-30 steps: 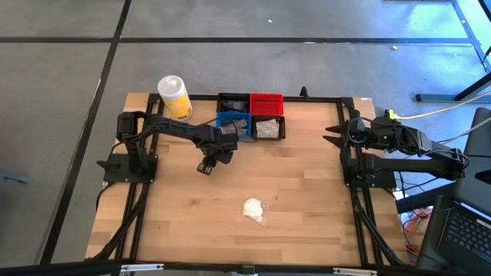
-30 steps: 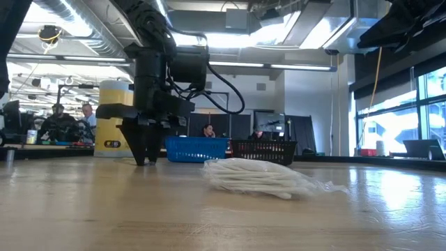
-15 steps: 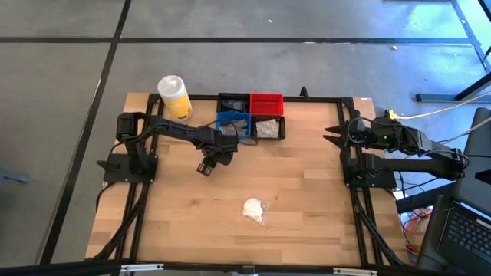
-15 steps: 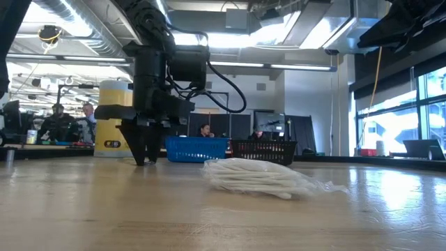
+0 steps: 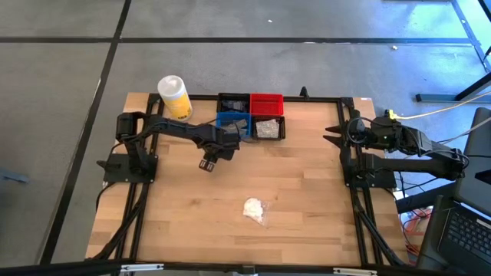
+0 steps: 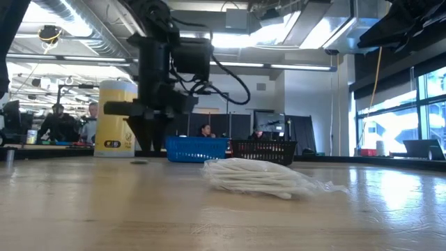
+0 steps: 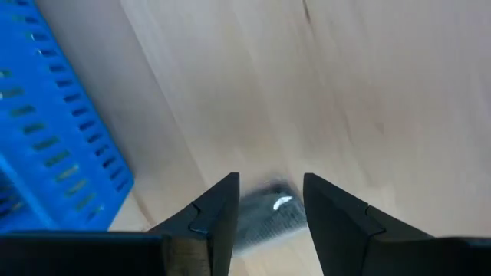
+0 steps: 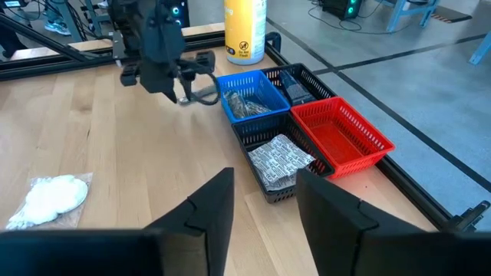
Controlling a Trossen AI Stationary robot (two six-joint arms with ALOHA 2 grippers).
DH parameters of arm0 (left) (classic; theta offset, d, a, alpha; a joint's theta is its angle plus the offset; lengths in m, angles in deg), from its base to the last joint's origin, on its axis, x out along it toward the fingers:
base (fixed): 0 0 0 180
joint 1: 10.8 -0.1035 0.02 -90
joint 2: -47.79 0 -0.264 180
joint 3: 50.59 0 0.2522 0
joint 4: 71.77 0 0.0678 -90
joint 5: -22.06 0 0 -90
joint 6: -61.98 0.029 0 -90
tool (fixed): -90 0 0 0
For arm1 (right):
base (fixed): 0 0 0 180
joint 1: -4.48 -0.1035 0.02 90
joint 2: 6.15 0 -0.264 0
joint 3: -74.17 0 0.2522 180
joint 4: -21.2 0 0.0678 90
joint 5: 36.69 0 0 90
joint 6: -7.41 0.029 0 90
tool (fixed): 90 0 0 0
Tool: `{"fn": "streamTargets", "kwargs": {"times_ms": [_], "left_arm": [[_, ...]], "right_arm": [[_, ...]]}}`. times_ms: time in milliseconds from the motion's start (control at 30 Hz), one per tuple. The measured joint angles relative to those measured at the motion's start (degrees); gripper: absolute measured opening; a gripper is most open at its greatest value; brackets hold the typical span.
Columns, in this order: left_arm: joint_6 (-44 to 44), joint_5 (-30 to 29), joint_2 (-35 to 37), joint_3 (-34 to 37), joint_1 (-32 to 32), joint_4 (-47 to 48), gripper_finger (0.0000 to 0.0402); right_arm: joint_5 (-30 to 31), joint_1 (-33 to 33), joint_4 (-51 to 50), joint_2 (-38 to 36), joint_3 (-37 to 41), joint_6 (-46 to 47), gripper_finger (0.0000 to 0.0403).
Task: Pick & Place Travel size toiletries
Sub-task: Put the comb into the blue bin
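My left gripper (image 5: pixel 205 165) hangs a little above the table in front of the blue bin (image 5: pixel 232 123), pointing down and part open above a small grey toiletry item (image 7: pixel 268 215). The item shows blurred between the fingers, with a bright glint. A white wad in clear wrap (image 5: pixel 255 208) lies flat on the wood nearer the front, also in the low view (image 6: pixel 258 178). My right gripper (image 5: pixel 331 136) waits open at the table's right side, with nothing between its fingers (image 8: pixel 265 192). My left gripper has the small grey item (image 7: pixel 265 207) below its two fingers, which come at it from above and point down. The picture is blurred, so I cannot tell which part of the item they are over. In the low view the fingertips (image 6: pixel 149 146) are clear of the table.
Four small bins stand in a block at the far middle: black (image 5: pixel 234 102), red (image 5: pixel 266 103), blue, and a black one holding packets (image 5: pixel 268 128). A yellow container with a white top (image 5: pixel 175 96) stands at the far left. Bare wood lies between the bins and the wad.
My left gripper has risen from the tabletop, where its fingertips stood a second ago, and now hangs just above it, tipped slightly. The gap between its fingers looks the same. The wad has not moved.
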Motion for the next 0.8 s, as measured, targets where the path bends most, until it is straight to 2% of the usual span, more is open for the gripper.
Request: {"fn": "streamTargets", "kwargs": {"times_ms": [433, 800], "left_arm": [[-0.27, -2.94, 0.12, -1.91, 0.03, 5.56, 0.0141], [-19.33, 0.66, 0.23, -1.74, -0.38, 6.01, 0.0141]], "right_arm": [[0.01, 0.02, -0.02, 0.01, 0.0, 0.01, 0.0168], [-0.01, 0.02, -0.01, 0.0, 0.01, 0.0, 0.018]]}}
